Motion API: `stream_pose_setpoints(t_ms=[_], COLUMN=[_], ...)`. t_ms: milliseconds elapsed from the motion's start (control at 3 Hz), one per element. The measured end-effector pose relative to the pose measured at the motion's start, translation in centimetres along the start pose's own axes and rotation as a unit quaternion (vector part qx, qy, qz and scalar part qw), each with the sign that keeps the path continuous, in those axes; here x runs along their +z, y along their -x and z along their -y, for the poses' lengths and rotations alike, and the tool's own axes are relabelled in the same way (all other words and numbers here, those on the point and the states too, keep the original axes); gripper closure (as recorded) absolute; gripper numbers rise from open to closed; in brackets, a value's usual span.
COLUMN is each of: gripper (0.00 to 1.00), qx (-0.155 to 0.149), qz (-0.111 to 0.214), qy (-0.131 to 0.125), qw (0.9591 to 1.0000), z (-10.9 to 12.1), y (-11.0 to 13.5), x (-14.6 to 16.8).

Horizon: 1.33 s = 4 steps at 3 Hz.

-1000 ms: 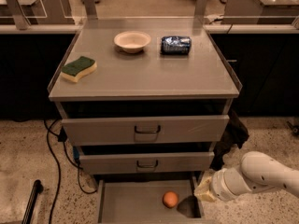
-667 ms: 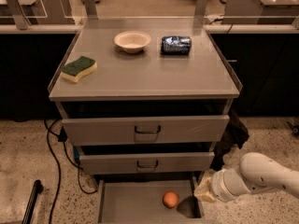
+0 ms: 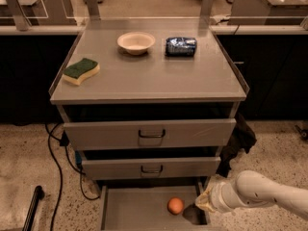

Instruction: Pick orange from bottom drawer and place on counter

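Observation:
The orange [image 3: 175, 205] lies in the open bottom drawer [image 3: 134, 210], right of its middle on the flat grey tray. My gripper [image 3: 198, 207] reaches in from the right on a white arm, low over the drawer's right side, just right of the orange and apart from it. The counter [image 3: 154, 76] is the grey cabinet top above the two closed drawers.
On the counter stand a cream bowl [image 3: 136, 42], a dark blue can on its side and a green-and-yellow sponge [image 3: 81, 70]. Black cables [image 3: 55, 162] hang at the cabinet's left. A dark cloth [image 3: 238, 141] hangs at its right side. Pale benches run behind.

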<state>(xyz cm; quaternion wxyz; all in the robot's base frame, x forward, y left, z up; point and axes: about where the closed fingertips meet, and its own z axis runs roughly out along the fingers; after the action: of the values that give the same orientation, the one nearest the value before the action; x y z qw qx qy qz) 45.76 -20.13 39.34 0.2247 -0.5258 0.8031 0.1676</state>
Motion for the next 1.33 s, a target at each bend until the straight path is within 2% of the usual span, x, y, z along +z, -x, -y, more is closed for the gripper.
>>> stream_pose_setpoints(t_ms=[333,667,1000,1333], gripper=[1.0,1.0,1.0,0.85], qx=[-0.004,0.014,0.016,0.013], qz=[0.017,0.032,0.033,0.039], qy=[0.008,0.033,0.032,0.028], qw=[0.9998,0.9989,0.9988,0.9987], z=[1.0,1.6,1.6,2.0], y=[-2.6,-5.7,-6.2,-6.5], x=[5.3,11.4,11.9,13.1])
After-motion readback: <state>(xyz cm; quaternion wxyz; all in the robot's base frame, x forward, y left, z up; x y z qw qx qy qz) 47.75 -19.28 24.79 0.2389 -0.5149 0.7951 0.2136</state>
